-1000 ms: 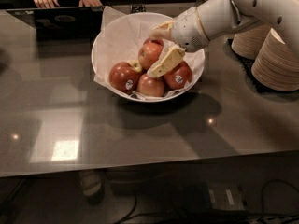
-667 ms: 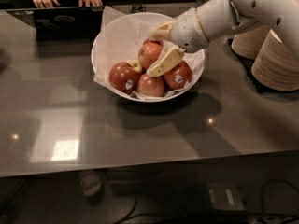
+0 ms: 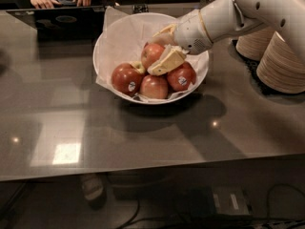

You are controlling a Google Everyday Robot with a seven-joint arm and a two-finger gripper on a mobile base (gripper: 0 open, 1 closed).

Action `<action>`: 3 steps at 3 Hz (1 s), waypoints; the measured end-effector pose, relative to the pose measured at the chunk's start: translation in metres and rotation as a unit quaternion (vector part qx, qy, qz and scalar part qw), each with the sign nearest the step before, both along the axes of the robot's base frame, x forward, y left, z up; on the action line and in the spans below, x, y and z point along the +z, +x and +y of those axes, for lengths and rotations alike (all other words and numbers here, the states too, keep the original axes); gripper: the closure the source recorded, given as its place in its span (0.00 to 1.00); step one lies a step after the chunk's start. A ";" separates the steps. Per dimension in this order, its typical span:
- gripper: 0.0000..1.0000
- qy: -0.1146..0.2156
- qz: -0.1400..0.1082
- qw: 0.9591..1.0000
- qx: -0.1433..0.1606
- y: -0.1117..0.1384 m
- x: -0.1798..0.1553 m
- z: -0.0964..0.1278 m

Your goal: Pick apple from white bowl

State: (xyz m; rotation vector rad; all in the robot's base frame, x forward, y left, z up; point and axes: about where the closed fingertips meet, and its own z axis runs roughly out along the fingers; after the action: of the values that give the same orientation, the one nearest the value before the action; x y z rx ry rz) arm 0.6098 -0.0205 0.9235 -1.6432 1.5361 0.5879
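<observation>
In white bowl (image 3: 95,56): gripper (image 3: 160,48) jaws clasp apple (image 3: 149,55) among darker apples (image 3: 126,78).

Glossy dark table (image 3: 157,142), bright light reflection (image 3: 66,153), cables (image 3: 127,213) on floor beneath

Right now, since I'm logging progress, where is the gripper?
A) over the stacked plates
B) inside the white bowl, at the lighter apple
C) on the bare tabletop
B: the gripper reaches inside the white bowl, right at the lighter apple.

Dark red stickered apples (image 3: 126,78), beige plate stacks (image 3: 285,63), laptop (image 3: 59,22) on grey table (image 3: 143,142).
</observation>
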 end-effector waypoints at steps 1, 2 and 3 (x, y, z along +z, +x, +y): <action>0.39 0.001 0.001 1.000 -0.002 0.001 -0.001 0.000; 0.54 0.002 0.000 1.000 -0.004 0.002 -0.001 -0.001; 0.75 0.002 -0.002 1.000 -0.004 0.002 0.000 -0.002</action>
State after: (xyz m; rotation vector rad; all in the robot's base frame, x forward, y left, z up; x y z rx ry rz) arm 0.6115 -0.0225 0.9234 -1.6332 1.5372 0.5832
